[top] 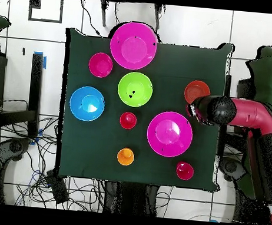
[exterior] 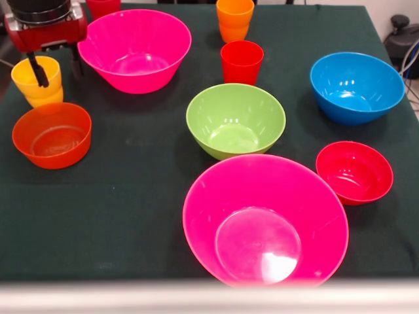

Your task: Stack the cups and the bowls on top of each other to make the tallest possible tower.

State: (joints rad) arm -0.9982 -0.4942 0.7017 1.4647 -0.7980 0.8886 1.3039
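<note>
Big pink bowl (exterior: 265, 219) sits up front, nothing stacked yet. Gripper (exterior: 55, 70) has one finger inside the yellow cup (exterior: 37, 80), above the orange bowl (exterior: 52, 135).

Nothing is stacked. Two pink bowls (exterior: 265, 219) (exterior: 135, 50), green bowl (exterior: 236, 120), blue bowl (exterior: 357, 87), small red bowl (exterior: 354, 172) and translucent orange bowl (exterior: 52, 135) stand upright and apart. Red cup (exterior: 241, 62) and orange cup (exterior: 234, 19) stand upright; yellow cup (exterior: 37, 82) is just beside the orange bowl.
</note>
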